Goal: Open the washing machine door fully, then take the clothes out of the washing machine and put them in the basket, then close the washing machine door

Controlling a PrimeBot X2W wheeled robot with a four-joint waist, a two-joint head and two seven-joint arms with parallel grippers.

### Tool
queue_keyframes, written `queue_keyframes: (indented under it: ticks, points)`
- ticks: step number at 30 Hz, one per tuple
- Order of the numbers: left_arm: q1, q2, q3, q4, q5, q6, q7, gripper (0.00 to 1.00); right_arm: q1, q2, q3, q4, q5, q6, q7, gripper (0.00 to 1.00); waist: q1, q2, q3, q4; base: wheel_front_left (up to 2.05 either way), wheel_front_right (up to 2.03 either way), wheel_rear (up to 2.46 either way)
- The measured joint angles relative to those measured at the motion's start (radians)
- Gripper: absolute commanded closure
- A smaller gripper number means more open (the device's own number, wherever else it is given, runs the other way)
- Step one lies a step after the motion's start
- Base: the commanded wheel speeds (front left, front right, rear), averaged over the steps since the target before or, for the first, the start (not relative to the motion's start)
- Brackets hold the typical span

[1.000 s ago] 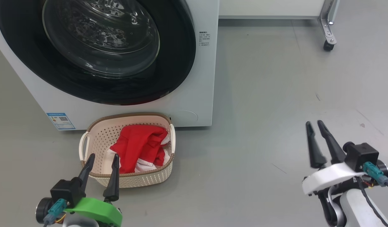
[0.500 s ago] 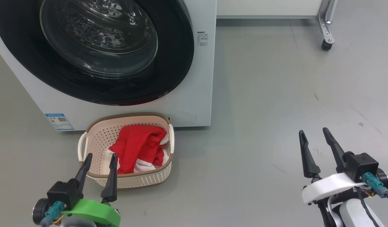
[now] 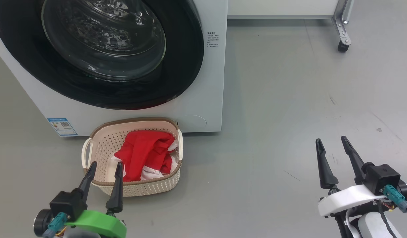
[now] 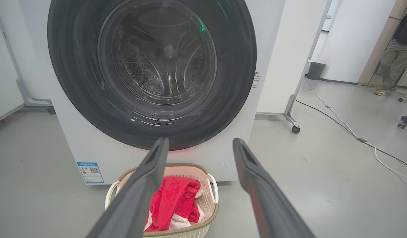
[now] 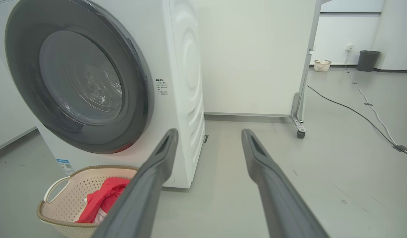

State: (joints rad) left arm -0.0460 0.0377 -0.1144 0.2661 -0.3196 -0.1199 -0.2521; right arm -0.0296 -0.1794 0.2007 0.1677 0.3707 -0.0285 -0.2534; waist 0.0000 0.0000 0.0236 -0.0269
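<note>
The washing machine (image 3: 203, 109) stands on a smooth grey floor (image 3: 272, 115), pale and lightly scuffed, with a few dark marks off the machine's right side. Its door (image 3: 177, 82) is shut, flush against the white front, and the perforated steel drum shows through the glass bowl. A small blue label (image 3: 61, 126) sits at the machine's lower left corner.

The basket (image 3: 140, 188) rests on the floor directly in front of the machine, just below the door's lower rim and close to the front panel. The clothes (image 3: 142, 155) lie bunched inside it (red, with white trim along the lower folds).

The left gripper (image 3: 106, 163) hovers in front of the machine on the near side of the basket, its jaws spread and holding nothing. In the head view its tips overlap the basket's near rim. The right gripper (image 3: 331, 138) hangs over the floor well off to the machine's right, jaws spread and empty.

Behind the machine and to its right stands a white partition (image 5: 256, 59) on a metal leg with a caster (image 5: 300, 134). Beyond it a cable (image 5: 355, 112) runs across the floor toward a dark bin (image 5: 368, 60) and a second basket (image 5: 322, 65) by the far wall. In the left wrist view a person (image 4: 393, 59) stands far to the machine's right, seen from the waist down.
</note>
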Motion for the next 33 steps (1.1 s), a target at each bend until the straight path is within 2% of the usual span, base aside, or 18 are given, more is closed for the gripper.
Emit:
queue_keyframes:
  ticks: [33]
  points:
    - [0.017,0.000,-0.023,0.026,-0.024,0.000,0.000,0.00,0.019,0.025,-0.024,-0.013,-0.042,0.027,0.000,0.00,0.0000,0.0000,-0.006,0.002,0.00,0.00,0.00]
